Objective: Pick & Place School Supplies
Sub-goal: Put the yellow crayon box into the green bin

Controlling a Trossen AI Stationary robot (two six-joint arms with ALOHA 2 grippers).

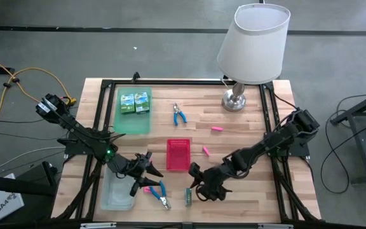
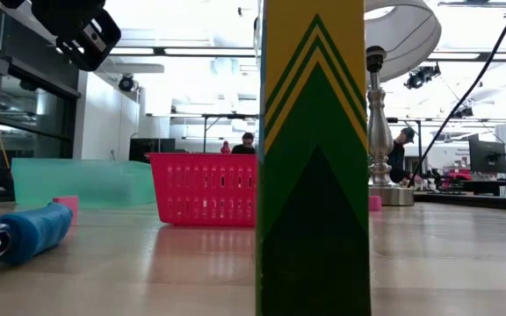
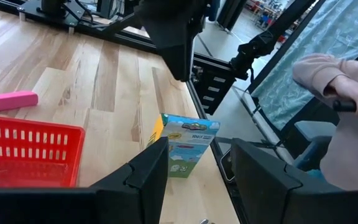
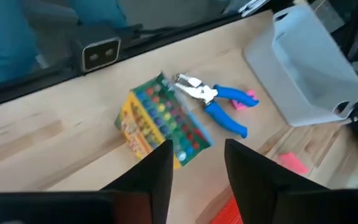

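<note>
The right tool (image 1: pixel 202 188) hovers with its fingers apart just beside the box (image 1: pixel 187 196), which stands near the surface's (image 1: pixel 246 137) near edge. The left tool (image 1: pixel 146 170), also parted and holding nothing, is by the blue pliers (image 1: pixel 158 193).

Pale wood-plank table (image 1: pixel 246 143), red plastic mesh basket (image 1: pixel 178 154), printed cardboard box (image 4: pixel 161 121).

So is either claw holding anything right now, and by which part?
Nothing is held. The right claw hangs open above the crayon box; the left claw is open and empty.

Bright, even overhead light; ceiling glare washes the low view, and the right wrist view is blurred.
</note>
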